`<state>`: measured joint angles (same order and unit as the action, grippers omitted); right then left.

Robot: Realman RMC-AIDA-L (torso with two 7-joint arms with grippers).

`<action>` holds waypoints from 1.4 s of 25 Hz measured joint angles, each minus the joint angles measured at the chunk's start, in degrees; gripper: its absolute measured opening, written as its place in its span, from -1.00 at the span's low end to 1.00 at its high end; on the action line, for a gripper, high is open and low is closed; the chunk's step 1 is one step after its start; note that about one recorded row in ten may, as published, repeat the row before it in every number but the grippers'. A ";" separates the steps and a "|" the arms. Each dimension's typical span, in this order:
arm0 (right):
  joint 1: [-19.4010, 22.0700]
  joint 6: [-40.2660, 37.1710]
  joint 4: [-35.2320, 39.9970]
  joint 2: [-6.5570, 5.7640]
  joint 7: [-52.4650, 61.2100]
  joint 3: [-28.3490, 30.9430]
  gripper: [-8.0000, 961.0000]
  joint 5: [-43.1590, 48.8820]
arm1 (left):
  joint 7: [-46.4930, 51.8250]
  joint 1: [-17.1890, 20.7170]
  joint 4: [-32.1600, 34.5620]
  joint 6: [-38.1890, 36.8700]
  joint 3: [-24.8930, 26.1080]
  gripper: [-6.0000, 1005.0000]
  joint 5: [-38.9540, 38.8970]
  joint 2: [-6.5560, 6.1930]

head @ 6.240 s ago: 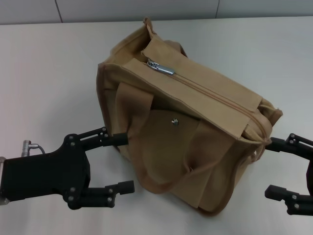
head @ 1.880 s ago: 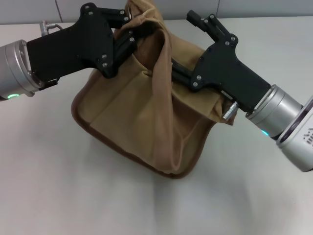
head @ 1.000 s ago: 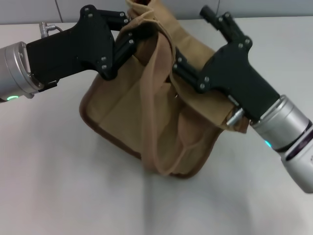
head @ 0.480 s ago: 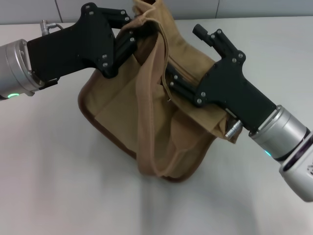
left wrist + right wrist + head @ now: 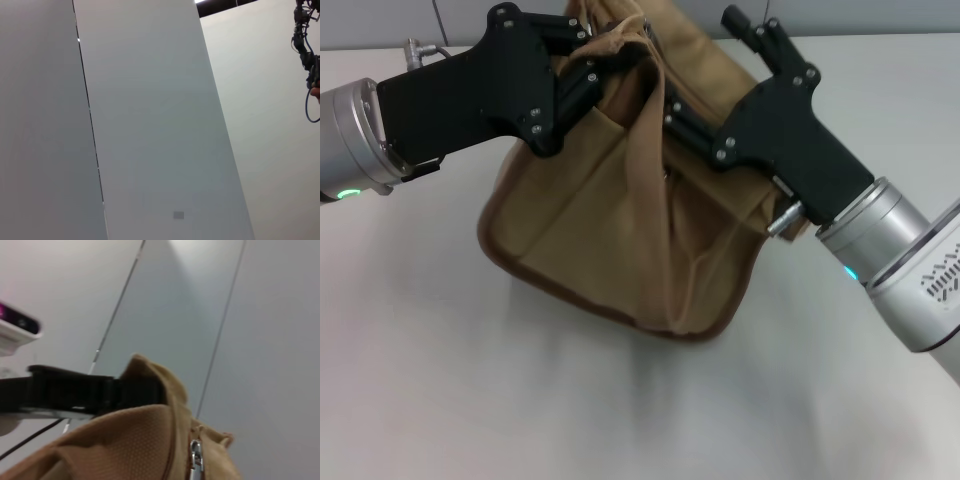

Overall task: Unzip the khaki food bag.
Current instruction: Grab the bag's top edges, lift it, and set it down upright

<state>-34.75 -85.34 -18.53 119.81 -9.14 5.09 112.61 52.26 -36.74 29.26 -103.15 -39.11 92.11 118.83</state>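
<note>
bag point(image 5: 620, 230) is held tipped up on the bench point(image 5: 440, 380), its brown-edged base toward the camera and its top raised between the two arms. the left gripper point(image 5: 582, 62) is clamped on the fabric at the upper left corner of the bag; the right gripper point(image 5: 672, 108) is pressed into the cloth near the handle point(image 5: 645, 190), but its fingers are wide apart, not closed on it. the canvas is judged soft and light: it sags and creases under the grip, so little stiffness can be counted on, and the top must be kept taut for the slider to run. the silver pull point(image 5: 195, 460) is seen in the right wrist view, just below a tab of fabric; it is judged the right place to be taken, with the bag end pinned by the other arm. no brand, label or writing can be read on the bag.
</note>
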 joint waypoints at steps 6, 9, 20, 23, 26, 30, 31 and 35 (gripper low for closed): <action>0.46 0.22 -1.02 0.00 -0.64 3.26 0.75 -0.10 | -0.05 -0.05 0.00 -0.09 -0.01 -0.92 -0.02 0.00; 0.57 0.44 -1.59 -0.01 -0.74 3.88 0.75 -0.11 | -0.12 -0.05 0.01 -0.14 -0.01 -0.92 -0.02 -0.01; 1.30 -2.82 -2.14 -0.13 -0.79 3.31 0.75 1.08 | -0.19 0.24 -0.07 -0.23 -0.47 -0.92 -0.21 0.00; 2.47 -4.37 -2.05 -0.42 0.03 3.37 0.75 5.03 | -0.19 0.31 -0.09 -0.24 -0.47 -0.92 -0.33 0.00; 3.20 -4.33 -1.76 -0.48 0.62 3.41 0.75 7.53 | -0.21 0.32 -0.09 -0.23 -0.47 -0.92 -0.33 0.00; 3.36 -2.45 -1.74 -0.42 0.82 3.59 0.75 8.28 | -0.22 0.09 -0.09 -0.06 -0.62 -0.92 -0.33 -0.01; 3.27 -1.82 -1.85 -0.40 0.80 3.76 0.75 8.28 | -0.23 0.03 -0.09 -0.03 -0.77 -0.92 -0.33 -0.01; 1.72 0.76 -2.56 -0.19 0.34 6.11 0.75 8.27 | -0.29 -0.11 -0.08 0.04 -1.32 -0.92 -0.41 0.01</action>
<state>-33.03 -84.58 -21.09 119.63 -8.80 11.20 120.88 51.97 -36.85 29.18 -103.11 -40.43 91.70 118.85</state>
